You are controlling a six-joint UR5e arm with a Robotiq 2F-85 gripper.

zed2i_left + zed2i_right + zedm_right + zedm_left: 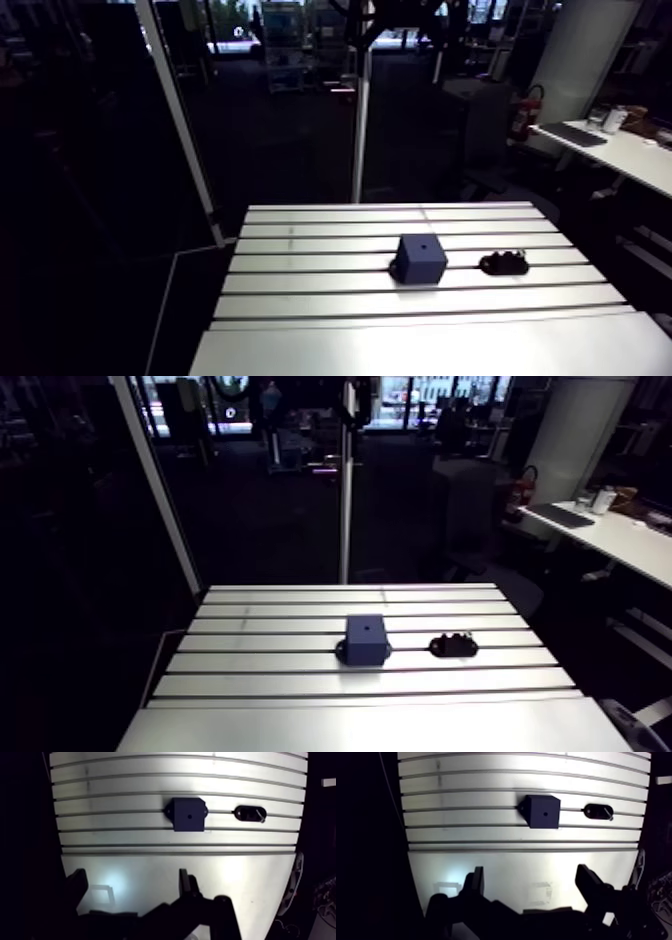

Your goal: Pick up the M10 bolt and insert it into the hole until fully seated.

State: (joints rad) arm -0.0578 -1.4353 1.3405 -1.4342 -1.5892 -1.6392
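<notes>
The wrist view gives you the gripper (530,872): fingers wide apart, nothing btw them. Arm view shows the table (400,340), dark block (419,259) w/ top hole (545,815), and black oval holder (503,263) beside it. M10 bolt (606,812) lies in the holder, a thin pale glint.

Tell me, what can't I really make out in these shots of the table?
Pale metal bolt on the small black oval holder: arm view, too small and dark; wrist view shows only a glint.
The hole in the dark blue cube block: only a dot, depth unseen in both views.
Black two-finger gripper: wrist view, open fingers are silhouettes, bases cut off by the edge.
</notes>
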